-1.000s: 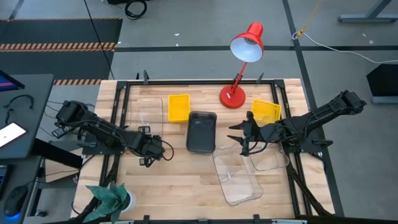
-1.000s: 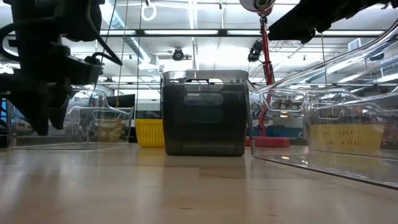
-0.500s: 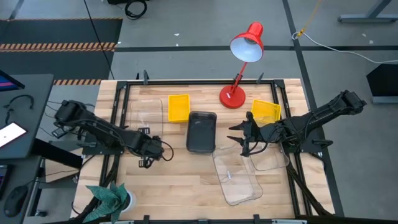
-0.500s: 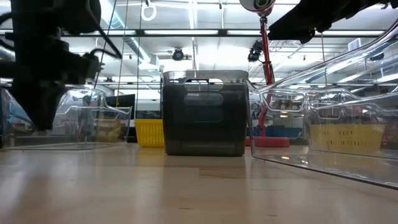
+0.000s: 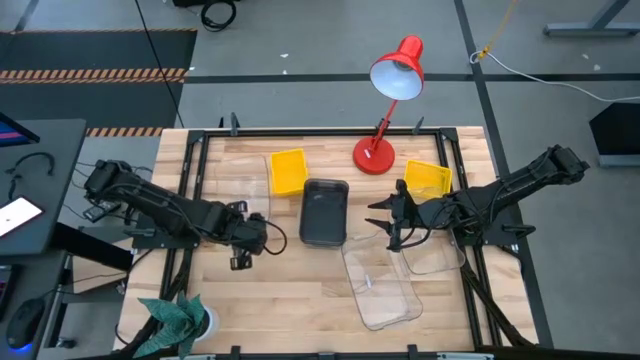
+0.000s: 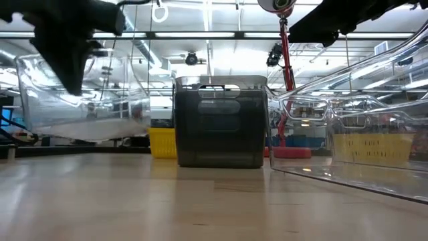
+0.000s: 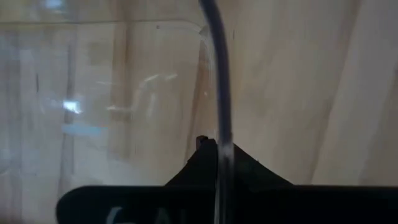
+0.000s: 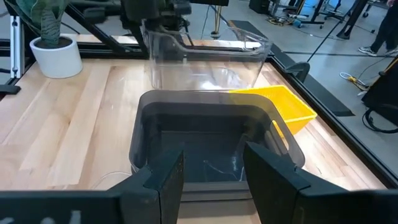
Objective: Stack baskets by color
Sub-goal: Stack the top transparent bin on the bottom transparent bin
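Note:
My left gripper (image 5: 248,228) is shut on a clear basket (image 5: 240,186) at the table's left, which the low view shows raised off the wood (image 6: 80,100). One yellow basket (image 5: 287,172) and a dark-grey basket (image 5: 324,212) rest flat on their bottoms at mid-table. A second yellow basket (image 5: 428,178) sits at the right. Two more clear baskets (image 5: 383,283) (image 5: 432,255) lie near the right front. My right gripper (image 5: 386,220) hangs open above the table just right of the grey basket (image 8: 211,143), touching nothing. My left gripper pinches the clear basket's near end wall (image 7: 219,118), one finger inside the basket and one outside. The fingers come from above, pointing steeply down. The basket is lifted clear of the table and hangs slightly tilted below the fingers (image 6: 70,80).
A red desk lamp (image 5: 385,100) stands at the far edge between the yellow baskets. A potted plant (image 5: 175,315) is at the near left corner. A black frame rail (image 5: 190,200) borders the table. Bare wood (image 5: 290,290) lies at the near middle.
My left gripper has shut on the clear basket's near wall and then risen. The basket, which lay flat on the table, is now lifted clear and a little tilted. My right arm has kept still.

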`<state>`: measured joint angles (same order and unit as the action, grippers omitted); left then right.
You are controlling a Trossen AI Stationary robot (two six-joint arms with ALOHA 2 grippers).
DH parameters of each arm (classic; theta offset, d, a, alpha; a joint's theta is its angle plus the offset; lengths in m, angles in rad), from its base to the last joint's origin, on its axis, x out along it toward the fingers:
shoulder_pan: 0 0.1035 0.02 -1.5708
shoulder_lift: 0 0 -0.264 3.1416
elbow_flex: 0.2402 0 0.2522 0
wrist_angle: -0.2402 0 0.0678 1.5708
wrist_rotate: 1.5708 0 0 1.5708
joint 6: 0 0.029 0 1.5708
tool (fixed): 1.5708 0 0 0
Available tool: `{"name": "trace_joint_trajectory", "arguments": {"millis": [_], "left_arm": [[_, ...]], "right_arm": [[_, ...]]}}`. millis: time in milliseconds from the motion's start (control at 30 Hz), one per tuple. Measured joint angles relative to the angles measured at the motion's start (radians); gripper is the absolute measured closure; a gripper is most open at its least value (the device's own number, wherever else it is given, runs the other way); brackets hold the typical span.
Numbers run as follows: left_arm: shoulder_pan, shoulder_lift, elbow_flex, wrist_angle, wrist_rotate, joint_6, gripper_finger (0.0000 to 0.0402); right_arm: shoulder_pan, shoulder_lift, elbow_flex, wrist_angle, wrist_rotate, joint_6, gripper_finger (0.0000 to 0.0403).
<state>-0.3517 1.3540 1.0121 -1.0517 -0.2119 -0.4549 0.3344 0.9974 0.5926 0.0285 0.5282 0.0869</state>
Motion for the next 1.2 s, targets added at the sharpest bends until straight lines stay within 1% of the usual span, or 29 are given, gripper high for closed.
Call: {"name": "trace_joint_trajectory", "arguments": {"millis": [100, 200, 333, 433, 567, 700, 767, 900, 967, 1067, 1133, 1200], "left_arm": [[-0.013, 0.0, 0.04, -0.028, -0.012, -0.024, 0.0396], [-0.027, 0.0, 0.068, -0.057, -0.035, -0.059, 0.0396], [-0.048, 0.001, 0.108, -0.149, -0.043, -0.094, 0.0397], [-0.063, 0.001, 0.134, -0.193, -0.051, -0.109, 0.0397], [-0.082, 0.0, 0.183, -0.219, -0.077, -0.101, 0.0397], [-0.086, 0.001, 0.225, -0.222, -0.076, -0.095, 0.0397], [-0.094, 0.001, 0.254, -0.218, -0.075, -0.083, 0.0396], [-0.119, 0.001, 0.308, -0.216, -0.122, -0.076, 0.0396], [-0.129, 0.001, 0.326, -0.213, -0.125, -0.072, 0.0396], [-0.135, 0.006, 0.333, -0.191, -0.115, -0.028, 0.0396], [-0.135, 0.01, 0.333, -0.181, -0.095, 0.006, 0.0396], [-0.133, 0.023, 0.334, -0.179, -0.073, 0.041, 0.0396]], "right_arm": [[0.0, 0.0, 0.0, -0.008, -0.011, 0.016, 0.0234], [0.0, 0.004, 0.0, -0.018, -0.049, 0.064, 0.0234], [0.04, 0.025, 0.018, -0.075, -0.098, 0.13, 0.0239], [0.077, 0.055, 0.069, -0.162, -0.066, 0.168, 0.0246], [0.096, 0.118, 0.118, -0.172, -0.033, 0.158, 0.0249], [0.097, 0.175, 0.175, -0.191, -0.031, 0.149, 0.0249], [0.097, 0.196, 0.221, -0.23, -0.031, 0.153, 0.0249], [0.091, 0.246, 0.337, -0.317, -0.006, 0.177, 0.0249], [0.08, 0.275, 0.402, -0.362, -0.009, 0.152, 0.0249], [0.054, 0.321, 0.505, -0.431, -0.031, 0.034, 0.0249], [0.012, 0.352, 0.572, -0.457, -0.082, -0.043, 0.0249], [-0.044, 0.382, 0.636, -0.455, -0.164, -0.087, 0.025]]}}
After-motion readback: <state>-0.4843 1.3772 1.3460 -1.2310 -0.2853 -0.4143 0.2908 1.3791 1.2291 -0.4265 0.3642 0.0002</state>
